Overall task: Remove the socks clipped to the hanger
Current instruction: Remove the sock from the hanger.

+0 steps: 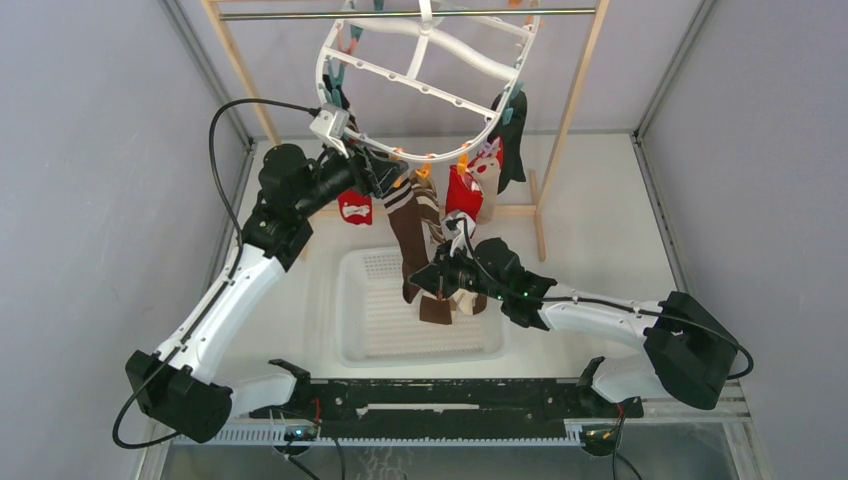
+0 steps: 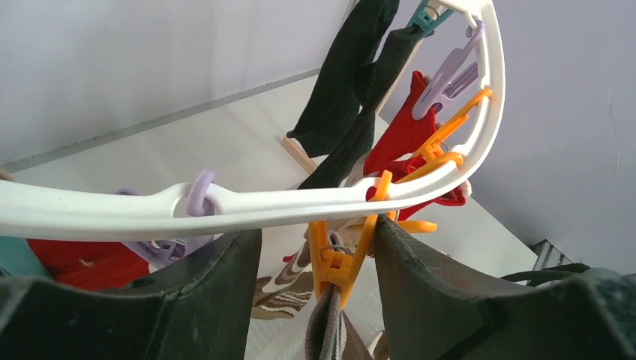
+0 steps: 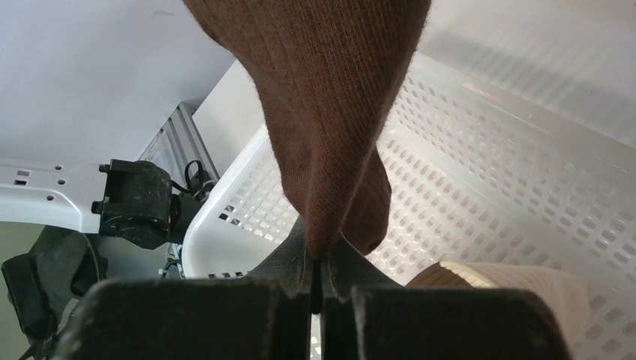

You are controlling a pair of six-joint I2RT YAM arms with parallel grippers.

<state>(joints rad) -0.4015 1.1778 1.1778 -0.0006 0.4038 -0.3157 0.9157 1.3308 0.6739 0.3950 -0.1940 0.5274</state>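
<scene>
The brown striped sock [image 1: 408, 240] hangs with its long axis straight down. Its cuff is up at the near rim of the hanger [image 1: 468, 55], and its lower end points into the white perforated basket [image 1: 370, 335] on the desk [image 1: 600, 220]. The hanger, a white oval with its long axis running left to right, hangs from the metal rod [image 1: 280, 15]. The right hand [image 1: 428, 280] is clenched on the sock's lower end. Only the right wrist view shows this plainly: the sock [image 3: 330, 112] is nipped between closed fingertips [image 3: 289, 261] above the basket's floor. The left hand [image 1: 388, 178] is up at the near rim, where the top view hides its jaws. The left wrist view shows them released and apart, standing either side of an orange clip [image 2: 337, 266] that dangles from the hanger [image 2: 97, 210] and bites a ribbed cuff. That view alone also shows a black sock [image 2: 345, 82] and a red sock [image 2: 401, 131] from close by, clipped farther round the frame and hanging downward as well.
</scene>
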